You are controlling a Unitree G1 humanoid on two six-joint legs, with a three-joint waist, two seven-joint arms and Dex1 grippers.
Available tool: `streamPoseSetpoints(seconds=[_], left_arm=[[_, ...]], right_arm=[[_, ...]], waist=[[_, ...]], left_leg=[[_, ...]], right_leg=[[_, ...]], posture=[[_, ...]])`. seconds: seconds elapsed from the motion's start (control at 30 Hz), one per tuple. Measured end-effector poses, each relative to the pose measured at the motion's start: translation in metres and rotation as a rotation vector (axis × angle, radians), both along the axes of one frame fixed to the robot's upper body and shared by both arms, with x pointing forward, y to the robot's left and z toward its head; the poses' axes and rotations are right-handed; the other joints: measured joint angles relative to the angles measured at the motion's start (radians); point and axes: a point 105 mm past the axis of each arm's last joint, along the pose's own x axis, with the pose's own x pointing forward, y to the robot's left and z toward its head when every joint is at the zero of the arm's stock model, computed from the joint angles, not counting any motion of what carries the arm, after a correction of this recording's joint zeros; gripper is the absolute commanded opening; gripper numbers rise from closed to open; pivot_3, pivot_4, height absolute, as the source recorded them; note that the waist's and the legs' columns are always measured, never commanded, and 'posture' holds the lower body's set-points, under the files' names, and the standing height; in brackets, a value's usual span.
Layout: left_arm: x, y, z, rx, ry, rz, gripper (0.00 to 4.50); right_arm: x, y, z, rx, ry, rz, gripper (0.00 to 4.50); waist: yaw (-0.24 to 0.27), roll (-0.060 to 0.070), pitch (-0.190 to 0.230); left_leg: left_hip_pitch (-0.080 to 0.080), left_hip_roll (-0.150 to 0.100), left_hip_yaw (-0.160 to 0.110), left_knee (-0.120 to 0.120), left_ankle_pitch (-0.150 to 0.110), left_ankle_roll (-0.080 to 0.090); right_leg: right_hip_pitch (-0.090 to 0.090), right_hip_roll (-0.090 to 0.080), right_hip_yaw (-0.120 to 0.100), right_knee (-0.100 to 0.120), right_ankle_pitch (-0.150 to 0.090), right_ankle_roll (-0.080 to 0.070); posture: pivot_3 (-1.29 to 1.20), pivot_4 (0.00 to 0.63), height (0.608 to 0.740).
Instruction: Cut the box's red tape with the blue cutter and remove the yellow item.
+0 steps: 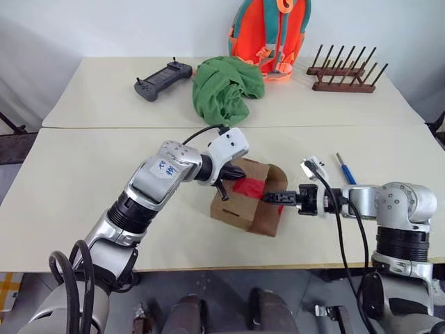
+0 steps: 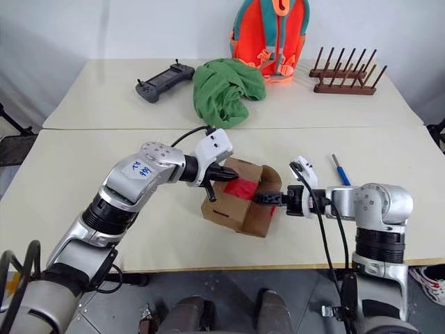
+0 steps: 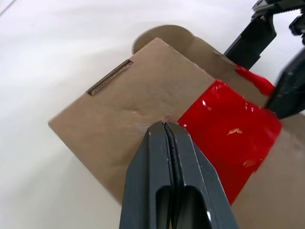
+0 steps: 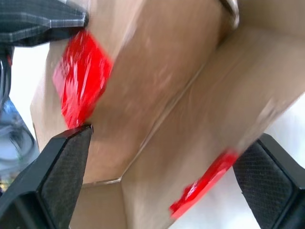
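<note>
Two cream tables (image 1: 83, 181) stand end to end before a grey wall. On the near table, at centre, sits the small brown cardboard box (image 1: 240, 209) with a flap raised at its 3 o'clock end and the bright red tape (image 1: 248, 188) across its top. The left gripper (image 1: 224, 186) has its black fingers (image 3: 171, 181) pressed together, holding nothing, their tips resting on the cardboard top just at the tape's edge. The right gripper (image 1: 272, 197) comes in from 3 o'clock with its fingers (image 4: 62, 176) spread wide, one on either side of the raised flap at the box's opened end; contact cannot be determined. The slim blue cutter (image 1: 345, 169) lies on the table at 2 o'clock from the box, well apart from both grippers.
</note>
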Motion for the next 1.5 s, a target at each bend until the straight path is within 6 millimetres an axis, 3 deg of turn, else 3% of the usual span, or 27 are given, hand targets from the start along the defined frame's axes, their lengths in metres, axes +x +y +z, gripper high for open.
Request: streamPoseSetpoints(seconds=[0.3,0.33,0.4,0.77,1.03,1.17,1.3,1.5], left_arm=[[0.003,0.001,0.002,0.000,-0.017,0.007,0.00],[0.003,0.002,0.002,0.000,-0.019,0.011,0.00],[0.003,0.002,0.002,0.001,-0.019,0.012,0.00],[0.002,0.001,0.002,-0.002,-0.018,0.007,0.00],[0.002,0.000,0.003,-0.015,-0.021,-0.002,0.00],[0.002,0.000,0.003,-0.015,-0.019,-0.013,0.00],[0.002,0.000,0.006,-0.021,-0.031,-0.021,0.00],[0.006,0.000,0.008,-0.046,-0.038,-0.014,0.00]], right_arm=[[0.008,0.011,0.000,0.016,-0.002,-0.014,4.49],[0.008,0.013,-0.001,0.019,0.000,-0.016,4.31],[0.009,0.015,-0.003,0.018,0.001,-0.030,3.91],[0.001,0.027,-0.020,0.061,-0.006,-0.154,0.12],[-0.001,0.022,-0.018,0.043,-0.009,-0.195,0.05],[0.000,-0.001,-0.012,-0.038,-0.038,-0.217,0.05],[0.011,-0.022,0.013,-0.134,-0.105,-0.238,0.05],[0.021,-0.032,0.048,-0.220,-0.163,-0.231,0.05]], waist=[[-0.019,0.000,0.000],[-0.019,0.000,0.000],[-0.020,0.000,0.000],[-0.020,0.001,-0.001],[-0.018,-0.001,-0.003],[-0.015,0.002,-0.001],[-0.019,0.002,-0.001],[-0.015,0.002,-0.001]], left_leg=[[0.000,0.000,-0.001,0.000,0.000,0.000],[0.001,0.000,-0.001,0.000,0.000,0.000],[0.001,0.001,-0.001,0.000,0.000,0.000],[0.001,0.001,-0.002,-0.001,0.000,-0.001],[0.000,0.000,-0.004,-0.003,0.000,-0.001],[-0.002,-0.001,-0.004,-0.003,-0.001,0.000],[-0.002,0.000,-0.003,-0.003,-0.001,0.001],[-0.003,0.000,-0.001,-0.003,-0.001,0.001]], right_leg=[[0.000,0.000,0.000,0.001,0.000,0.000],[0.000,0.000,0.000,0.001,0.000,0.000],[0.000,0.000,0.000,0.001,0.000,0.000],[-0.002,0.000,0.001,0.003,0.000,0.000],[-0.003,0.000,0.001,0.003,0.000,0.000],[-0.004,-0.001,0.001,0.001,0.000,0.000],[-0.004,-0.001,0.000,0.000,0.000,0.000],[-0.004,-0.001,0.000,-0.002,0.000,0.000]], posture=[[0.00,0.150,0.740],[0.00,0.150,0.740],[0.00,0.150,0.740],[0.00,0.150,0.740],[0.00,0.150,0.740],[0.00,0.150,0.740],[0.00,0.150,0.740],[0.00,0.150,0.740]])
